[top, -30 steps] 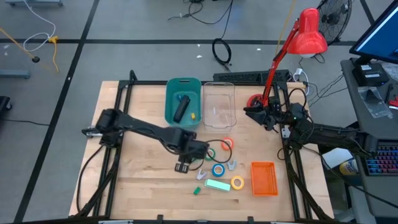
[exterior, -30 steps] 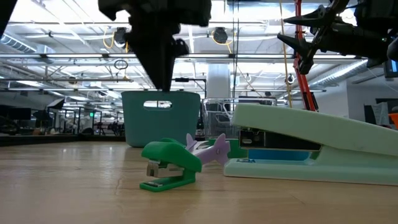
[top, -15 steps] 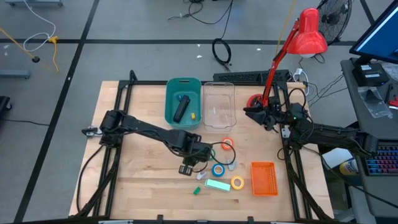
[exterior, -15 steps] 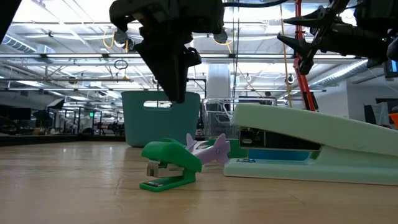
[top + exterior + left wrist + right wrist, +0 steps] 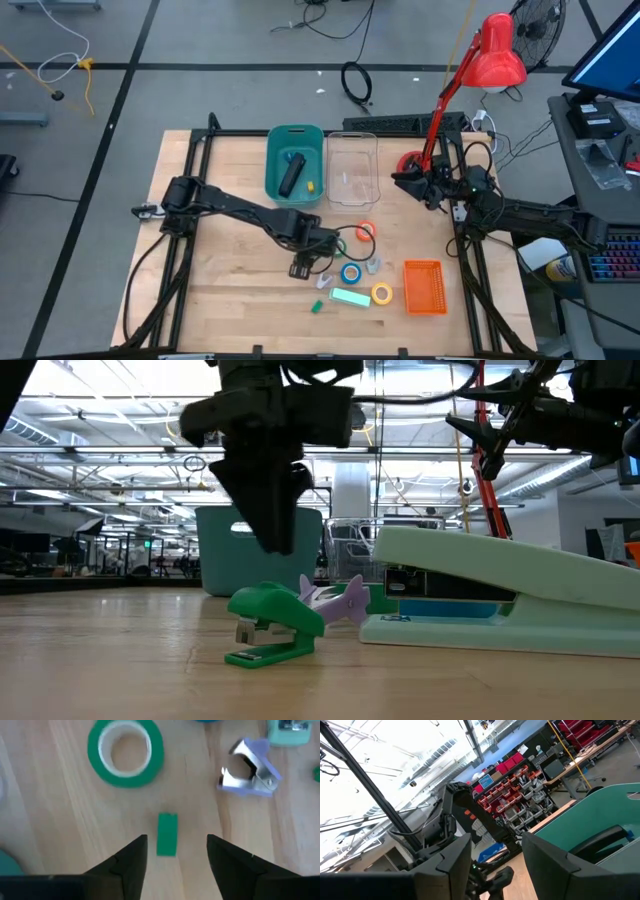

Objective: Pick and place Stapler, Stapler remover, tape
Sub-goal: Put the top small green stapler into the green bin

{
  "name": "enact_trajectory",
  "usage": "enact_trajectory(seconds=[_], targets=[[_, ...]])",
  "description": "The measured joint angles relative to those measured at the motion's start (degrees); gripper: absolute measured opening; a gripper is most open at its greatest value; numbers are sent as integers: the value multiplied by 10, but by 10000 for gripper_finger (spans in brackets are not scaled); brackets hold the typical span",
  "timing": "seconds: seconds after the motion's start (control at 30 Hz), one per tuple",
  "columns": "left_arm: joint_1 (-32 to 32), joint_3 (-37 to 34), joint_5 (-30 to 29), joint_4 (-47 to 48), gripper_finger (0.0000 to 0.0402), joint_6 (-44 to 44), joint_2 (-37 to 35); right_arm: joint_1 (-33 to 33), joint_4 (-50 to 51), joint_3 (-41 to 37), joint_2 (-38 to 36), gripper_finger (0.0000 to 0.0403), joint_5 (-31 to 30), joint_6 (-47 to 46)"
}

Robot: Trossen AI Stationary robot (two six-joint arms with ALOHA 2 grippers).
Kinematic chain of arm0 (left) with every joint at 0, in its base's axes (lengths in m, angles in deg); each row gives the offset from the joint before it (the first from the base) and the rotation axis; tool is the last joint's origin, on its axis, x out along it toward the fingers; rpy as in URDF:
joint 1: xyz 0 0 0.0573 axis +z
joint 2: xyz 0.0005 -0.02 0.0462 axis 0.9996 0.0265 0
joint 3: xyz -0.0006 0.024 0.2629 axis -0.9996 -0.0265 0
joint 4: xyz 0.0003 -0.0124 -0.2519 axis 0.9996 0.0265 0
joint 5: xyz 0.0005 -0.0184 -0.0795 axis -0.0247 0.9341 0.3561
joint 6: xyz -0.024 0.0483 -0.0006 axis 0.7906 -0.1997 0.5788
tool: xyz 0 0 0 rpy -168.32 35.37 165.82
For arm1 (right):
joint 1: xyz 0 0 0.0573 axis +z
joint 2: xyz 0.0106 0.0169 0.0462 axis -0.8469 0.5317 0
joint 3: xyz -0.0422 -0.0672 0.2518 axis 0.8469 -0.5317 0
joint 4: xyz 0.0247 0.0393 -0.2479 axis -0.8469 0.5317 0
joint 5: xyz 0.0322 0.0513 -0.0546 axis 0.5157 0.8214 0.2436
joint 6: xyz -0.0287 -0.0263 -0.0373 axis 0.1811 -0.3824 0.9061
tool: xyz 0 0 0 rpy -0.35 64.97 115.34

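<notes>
The left gripper (image 5: 322, 259) is hanging over the middle of the wooden counter (image 5: 220, 190), its two dark fingers (image 5: 125, 865) standing apart with nothing between them; in the left wrist view a small green block (image 5: 167, 834) is lying flat on the wood just ahead of the gap, touched by neither finger; the green tape (image 5: 125, 752) is lying flat beyond the block, well clear of it, and the purple staple remover (image 5: 248, 770) is resting off to one side, close to the corner of the mint-green stapler (image 5: 289, 731).

From above, the black Stapler (image 5: 291, 173) is lying inside the teal bin (image 5: 276, 140) at the far side of the counter, with a small yellow item beside it; a clear plastic tub (image 5: 352, 168) is standing just beside that bin; the orange-red tape (image 5: 365, 231) is lying near the green roll, the blue tape (image 5: 350, 273) is sitting just beside the left gripper, and the yellow tape (image 5: 382, 294) is lying next to the mint-green stapler; an orange basket (image 5: 424, 286) is sitting to the right of the rolls.

In the low view a small green stapler (image 5: 272, 625) is sitting on the wood in the foreground, with the purple remover behind it.

The right gripper (image 5: 402, 180) is waiting raised at the right edge of the counter, near the red desk lamp (image 5: 497, 55); its fingers (image 5: 445, 865) are standing parted and empty.
</notes>
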Motion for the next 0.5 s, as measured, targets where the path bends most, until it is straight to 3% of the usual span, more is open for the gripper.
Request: enact_trajectory(seconds=[0.5], targets=[[1,0,-16,-29,223,-39,32,0,1,0,0,171,0,0]])
